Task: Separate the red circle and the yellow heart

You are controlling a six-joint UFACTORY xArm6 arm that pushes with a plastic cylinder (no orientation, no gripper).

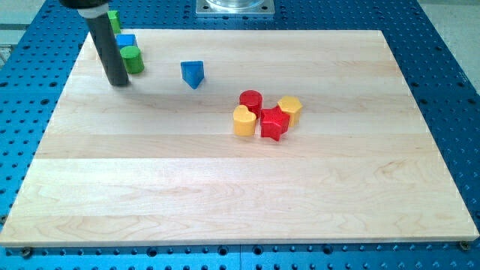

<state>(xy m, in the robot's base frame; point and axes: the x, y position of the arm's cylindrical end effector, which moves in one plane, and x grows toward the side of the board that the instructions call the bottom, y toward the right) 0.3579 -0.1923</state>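
Observation:
The red circle (251, 100) stands near the board's middle, touching the yellow heart (244, 120) just below and to its left. A red star (274, 124) sits right beside them and a yellow hexagon (290, 109) lies to the right of the star. My tip (119, 82) rests on the board at the view's upper left, far to the left of this cluster. It is just left of a green cylinder (133, 59).
A blue triangle (193, 73) lies between my tip and the cluster. A blue cube (125, 42) and another green block (113, 20) sit at the view's top left, behind the rod. The wooden board (240, 202) lies on a blue perforated table.

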